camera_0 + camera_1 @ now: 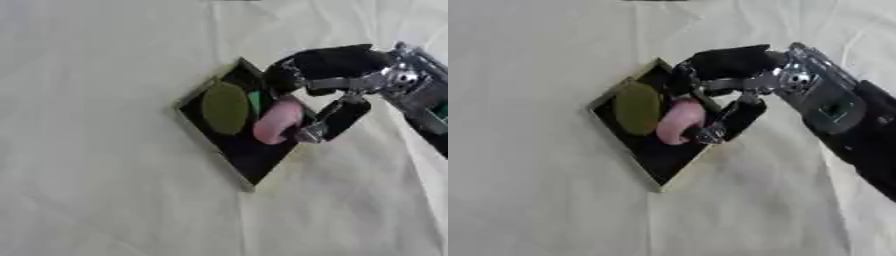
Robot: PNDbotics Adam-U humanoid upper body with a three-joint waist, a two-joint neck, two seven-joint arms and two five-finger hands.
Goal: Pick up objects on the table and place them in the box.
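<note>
A dark, shallow box point(249, 165) with a pale rim lies turned like a diamond on the cream cloth. Inside it lies an olive-green oval object point(224, 108), with a sliver of something green point(255, 101) beside it. My right hand point(328, 75) reaches in from the right and hovers over the box's right side. Its fingers and thumb are curled round a pink oblong object point(278, 120), which hangs over the box's interior next to the olive one. My left hand is out of both views.
A wrinkled cream cloth point(105, 190) covers the whole table around the box. My right forearm point(842, 120) crosses the right side of the view.
</note>
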